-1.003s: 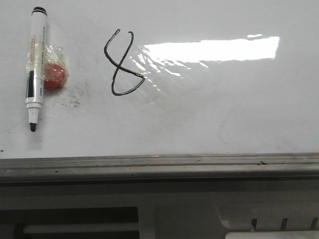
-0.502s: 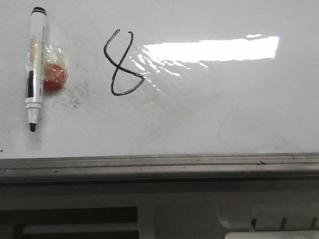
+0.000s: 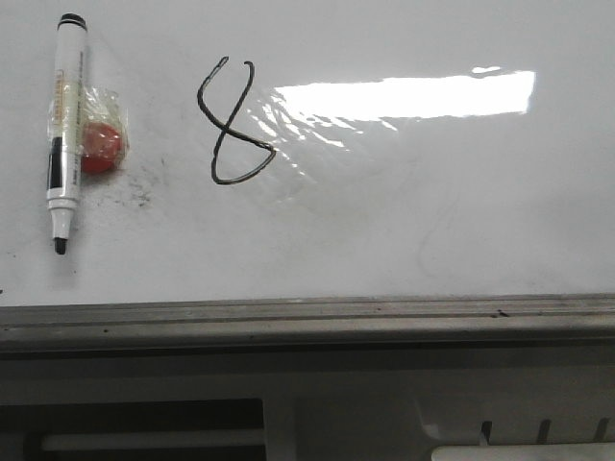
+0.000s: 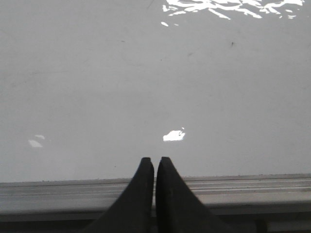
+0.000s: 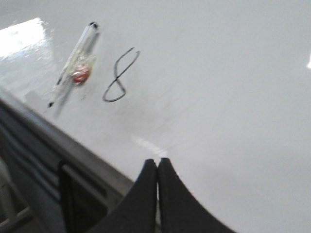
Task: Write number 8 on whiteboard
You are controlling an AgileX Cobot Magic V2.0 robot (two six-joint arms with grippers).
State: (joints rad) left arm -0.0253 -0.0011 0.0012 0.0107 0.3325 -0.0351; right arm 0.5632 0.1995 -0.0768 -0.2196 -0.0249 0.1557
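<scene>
A thin black number 8 [image 3: 233,123] [image 5: 119,76] is drawn on the glossy whiteboard [image 3: 404,221], its top loop unclosed. To its left a white marker [image 3: 65,125] [image 5: 73,63] lies on the board, uncapped, black tip toward the near edge, with a red round piece [image 3: 100,144] taped to its side. Neither gripper shows in the front view. In the left wrist view my left gripper [image 4: 155,161] is shut and empty over the board's near edge. My right gripper [image 5: 157,162] is shut too, holding nothing, well apart from the marker and the 8.
A grey metal edge strip [image 3: 307,317] runs along the board's near side, with a dark frame and slots [image 3: 144,427] below it. Bright glare [image 3: 404,96] lies right of the 8. Faint grey smudges [image 3: 144,192] sit near the marker.
The front view has shifted very slightly, so the marker and the 8 sit a few pixels further left. Nothing on the board has moved.
</scene>
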